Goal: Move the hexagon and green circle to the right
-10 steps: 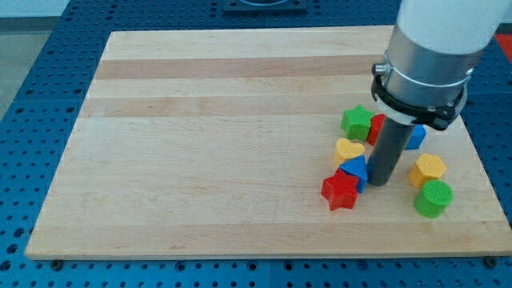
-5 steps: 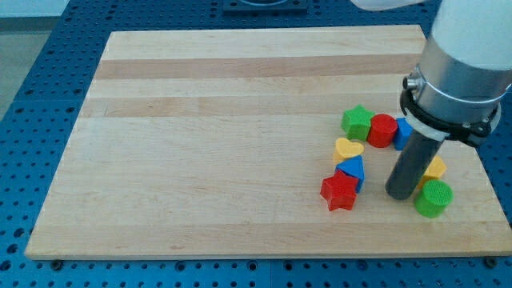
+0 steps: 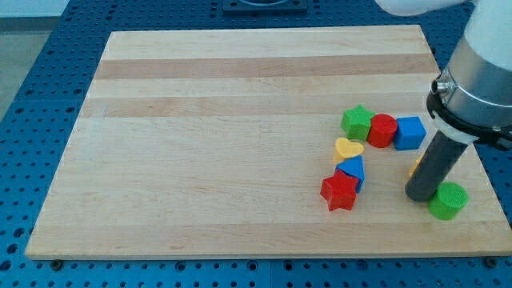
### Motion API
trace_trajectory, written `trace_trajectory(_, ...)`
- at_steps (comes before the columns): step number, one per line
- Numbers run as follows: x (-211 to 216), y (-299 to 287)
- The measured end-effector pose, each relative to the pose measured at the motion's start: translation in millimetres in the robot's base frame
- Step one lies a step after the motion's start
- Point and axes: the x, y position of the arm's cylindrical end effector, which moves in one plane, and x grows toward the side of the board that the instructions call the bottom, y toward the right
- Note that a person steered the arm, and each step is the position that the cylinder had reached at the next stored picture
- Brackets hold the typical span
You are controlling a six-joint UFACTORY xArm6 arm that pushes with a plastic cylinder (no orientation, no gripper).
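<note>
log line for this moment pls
tip: touching green circle from view's left | yellow hexagon: mostly hidden behind rod | both near board's right edge | other blocks untouched

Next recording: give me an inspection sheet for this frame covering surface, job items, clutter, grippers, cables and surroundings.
Surface: wooden board, light, striped grain.
Job's things: green circle near the board's lower right edge; yellow hexagon almost wholly hidden behind the rod, only a sliver showing.
Clutter: green star, red cylinder and blue cube in a row; yellow heart, blue block of unclear shape, red star below them.
Grippers: none; my tip sits just to the view's left of the green circle, about touching it.
Cables: nothing seen.
Surroundings: blue perforated table around the board.
</note>
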Motion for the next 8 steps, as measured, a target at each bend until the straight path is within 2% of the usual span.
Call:
trace_trajectory(3, -10.2, -20.0)
trace_trajectory(5, -32.3, -33.2)
trace_trajectory(8, -40.7, -6.3)
